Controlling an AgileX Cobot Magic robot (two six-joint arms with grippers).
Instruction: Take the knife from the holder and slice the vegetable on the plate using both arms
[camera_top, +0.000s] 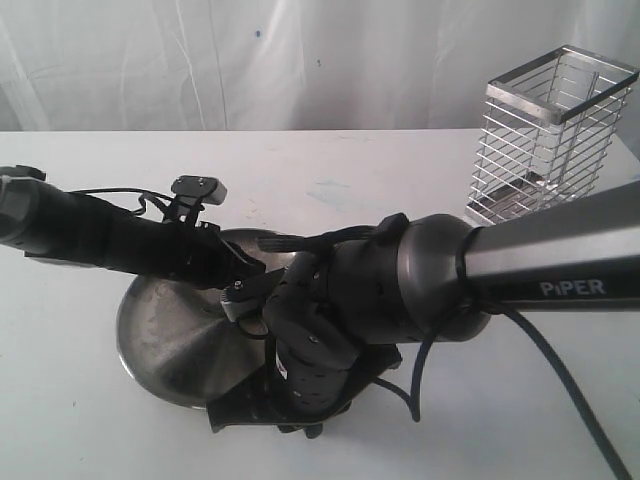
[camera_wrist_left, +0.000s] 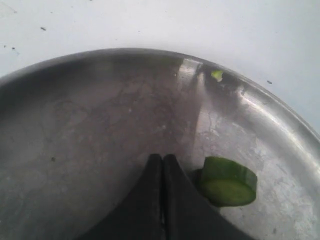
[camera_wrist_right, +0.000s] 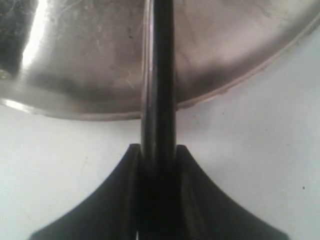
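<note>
The steel plate (camera_top: 170, 325) lies at the table's front left, with both arms crowded over it. In the left wrist view my left gripper (camera_wrist_left: 163, 159) is shut with nothing between its fingers, low over the plate (camera_wrist_left: 100, 115). A round-cut green vegetable piece (camera_wrist_left: 229, 181) lies just beside its tip, and a tiny green scrap (camera_wrist_left: 216, 75) rests near the rim. My right gripper (camera_wrist_right: 157, 150) is shut on the black knife (camera_wrist_right: 159, 75), which reaches out across the plate's rim (camera_wrist_right: 225, 87). The chrome wire holder (camera_top: 550, 135) stands at the back right.
The right arm marked PIPER (camera_top: 560, 265) crosses from the right edge to the plate, with a black cable (camera_top: 570, 390) hanging below it. The left arm (camera_top: 100, 235) comes in from the left edge. White table surface (camera_top: 330, 170) lies between plate and holder.
</note>
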